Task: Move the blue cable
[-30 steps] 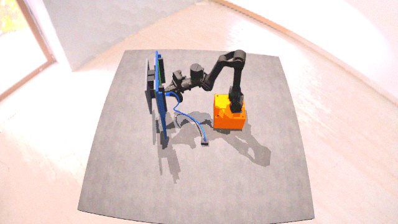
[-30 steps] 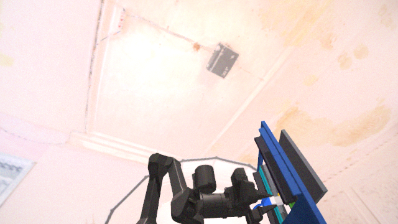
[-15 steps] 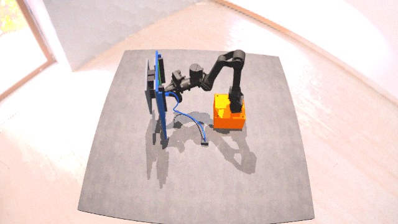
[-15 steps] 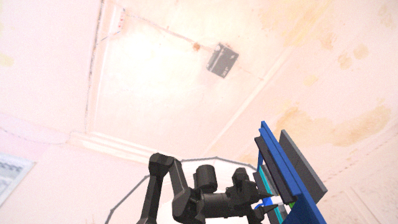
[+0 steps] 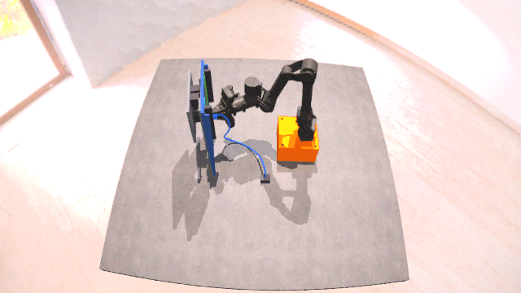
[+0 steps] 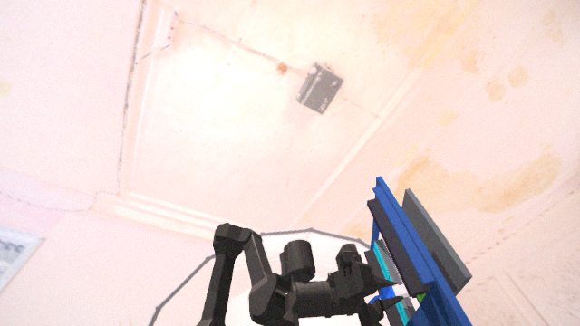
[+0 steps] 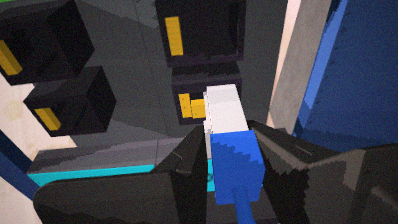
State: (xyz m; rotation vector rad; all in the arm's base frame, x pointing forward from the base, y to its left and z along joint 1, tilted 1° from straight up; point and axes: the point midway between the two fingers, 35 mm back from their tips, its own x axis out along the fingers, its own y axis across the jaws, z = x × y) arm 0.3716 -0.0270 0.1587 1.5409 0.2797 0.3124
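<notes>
My gripper (image 5: 215, 111) (image 6: 398, 291) (image 7: 224, 130) is shut on the plug (image 7: 237, 167), whose blue body and white front sit between the fingertips. The blue cable (image 5: 252, 150) (image 7: 244, 212) trails from its rear. In the wrist view the white front overlaps the right part of a black port (image 7: 205, 74) with yellow pieces at its left. Whether the tip is inside the port or just before it is hidden. The port is on a dark grey server face (image 7: 135, 95) with a cyan strip below it. No port labels can be read, and I cannot tell which server this is.
Another black port (image 7: 207, 42) is directly above, and two more ports (image 7: 70, 47) (image 7: 92, 100) are at the left. The blue rack frame (image 5: 207, 138) (image 6: 399, 222) (image 7: 355, 85) stands close at the right in the wrist view. The cable runs down to a small dark block (image 5: 265, 179).
</notes>
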